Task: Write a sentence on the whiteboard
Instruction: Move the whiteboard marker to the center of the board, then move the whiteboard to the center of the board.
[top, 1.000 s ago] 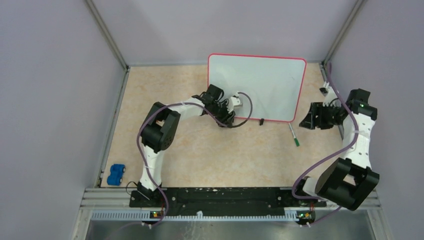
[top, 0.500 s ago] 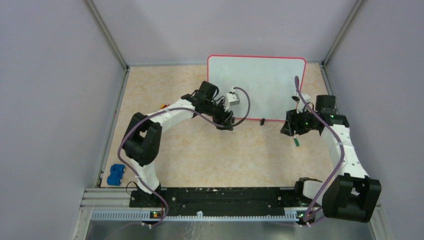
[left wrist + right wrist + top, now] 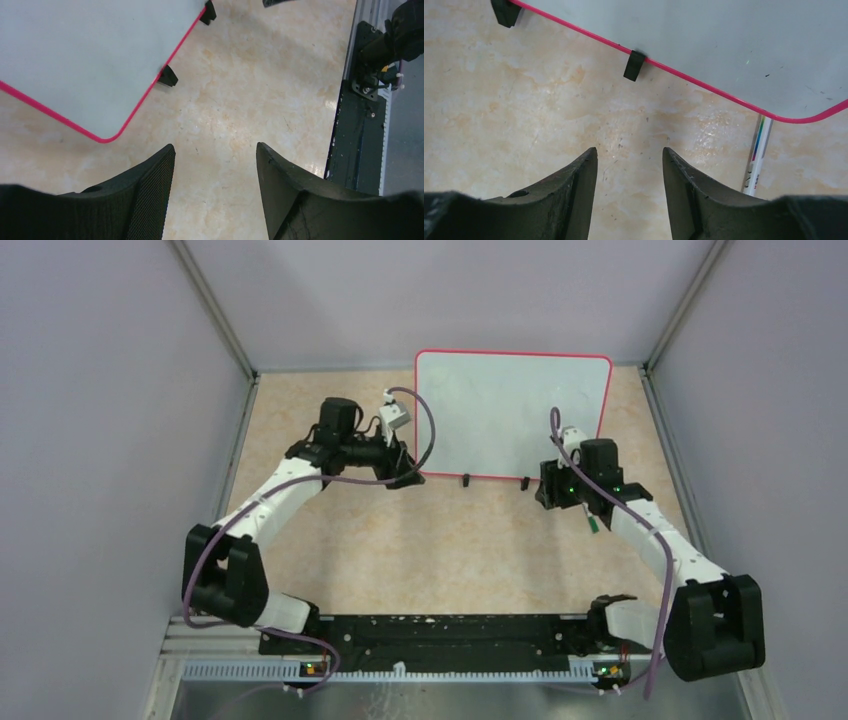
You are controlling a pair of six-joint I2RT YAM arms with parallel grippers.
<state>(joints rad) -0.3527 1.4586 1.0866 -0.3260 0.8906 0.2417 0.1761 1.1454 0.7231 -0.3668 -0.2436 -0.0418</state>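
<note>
Plain grey walls close in a mottled beige bench (image 3: 450, 540). At its back centre lies the whiteboard (image 3: 510, 410), a large flat white panel with a thin red rim, rounded corners and small black clips (image 3: 634, 65) along its near edge. It looks stiff and fairly light, so it may slide under a pressing pen; the rim or a corner would be the place to steady it. Its face shows only a few faint specks, and the sentence is not yet on it.

The left end effector (image 3: 215, 190) hangs just off the board's near left corner, jaws well apart and empty. The right end effector (image 3: 629, 190) hangs over bare bench just in front of the near right edge, jaws parted about halfway, also empty.

Just beside it lies a marker (image 3: 756, 155), with a white barrel and a colour stripe. It is probably light, rigid, smooth and apt to roll, so it is best pinched mid-barrel.
</note>
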